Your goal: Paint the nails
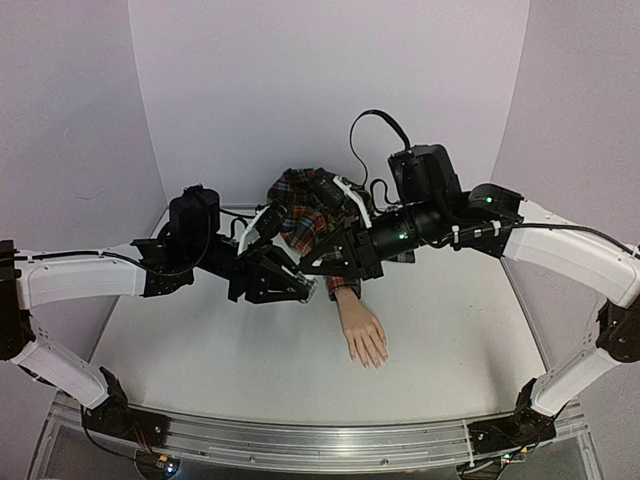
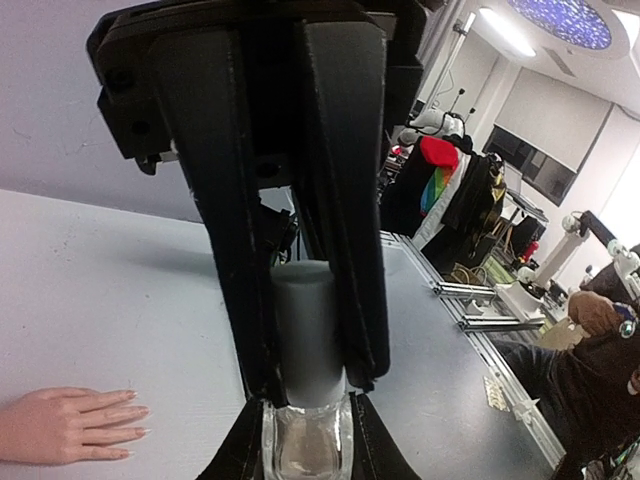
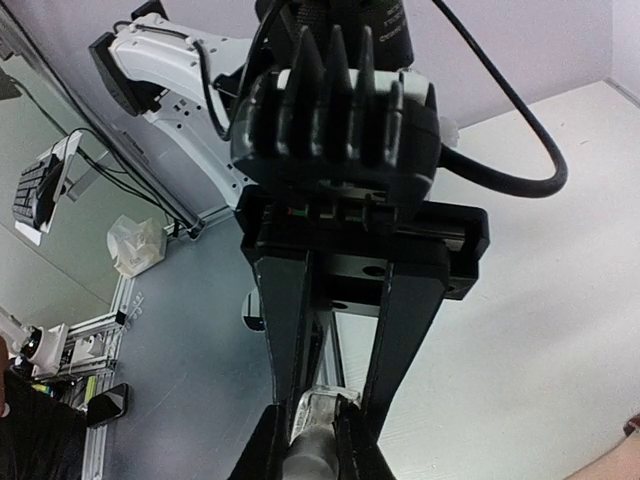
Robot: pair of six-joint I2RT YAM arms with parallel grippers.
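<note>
- The left pincer point(image 2: 307, 447) is clamped shut on a small clear glass bottle point(image 2: 305, 455). Its two black fingertips press the glass from either side.
- The right pincer point(image 2: 311, 378) meets it head-on from the other side. Its long black fingers are closed on the grey cylindrical cap point(image 2: 305, 320) that stands on the bottle's neck.
- In the right wrist view the same pair shows the other way round: grey cap between the near fingertips, and clear glass just beyond it in the other arm's fingers.
- What the bottle holds cannot be told; only a small patch of glass shows between the fingers.
- In the top view both pincers meet in the air over the middle of the white table point(image 1: 460, 340), with the bottle hidden between them.
- The pale peach mannequin hand point(image 1: 362, 332) lies flat on the table, just to the near side and right of the pincers, with its fingers towards the arm bases.
- The tiny fingertip nails point(image 2: 142, 410) sit at the ends of those fingers, apart from both pincers and touched by neither. In the left wrist view the fingertips point towards the bottle from the lower left.
- The wrist end of the hand runs back under the right pincer into a red-blue plaid sleeve point(image 1: 300, 215), bunched at the far side of the table.
- A black cable point(image 1: 378, 122) loops above the right arm.
</note>
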